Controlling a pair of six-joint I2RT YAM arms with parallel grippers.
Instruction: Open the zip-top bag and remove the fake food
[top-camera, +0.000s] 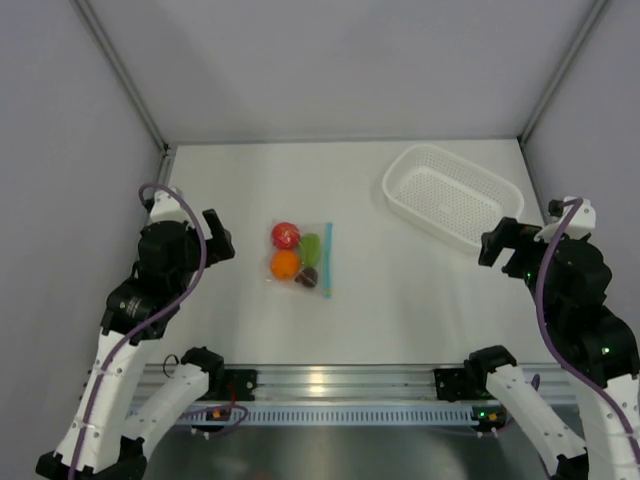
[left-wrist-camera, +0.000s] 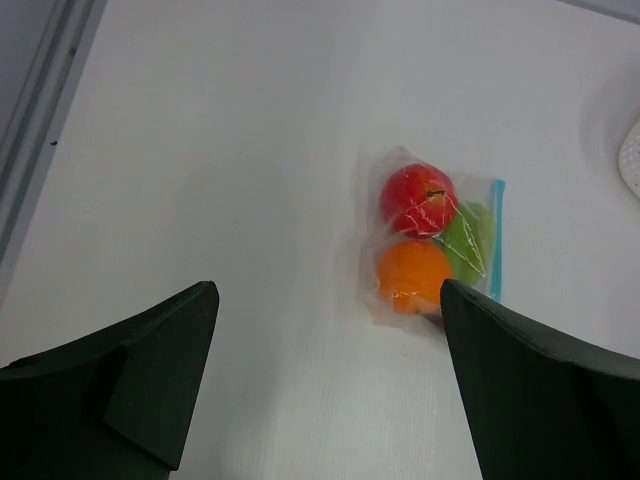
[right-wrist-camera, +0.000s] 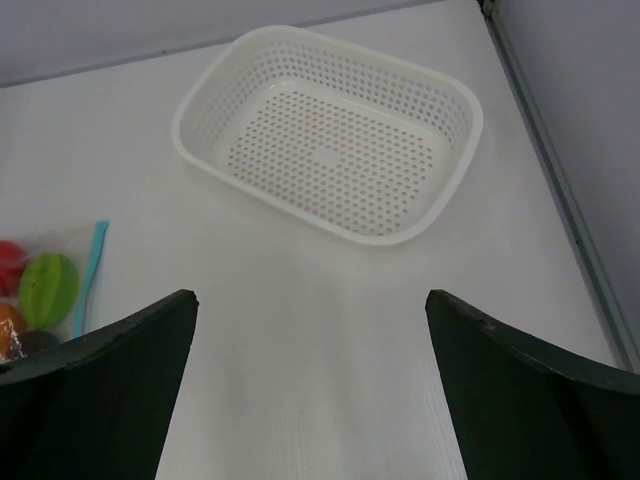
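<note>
The zip-top bag (top-camera: 300, 256) lies flat on the white table, its light blue zip strip (top-camera: 327, 258) on the right edge. Inside it are a red ball (top-camera: 286, 235), an orange ball (top-camera: 285, 264), a lime-green piece (top-camera: 311, 247) and a maroon piece (top-camera: 306, 277). My left gripper (top-camera: 220, 238) is open and empty, left of the bag and apart from it. In the left wrist view (left-wrist-camera: 328, 290) the bag (left-wrist-camera: 432, 238) lies ahead to the right. My right gripper (top-camera: 495, 245) is open and empty, far to the bag's right. The right wrist view (right-wrist-camera: 310, 298) shows the zip strip (right-wrist-camera: 88, 275) at far left.
A white perforated basket (top-camera: 450, 195) stands empty at the back right, just beyond my right gripper; it also shows in the right wrist view (right-wrist-camera: 330, 150). Grey walls enclose the table on three sides. A metal rail runs along the near edge.
</note>
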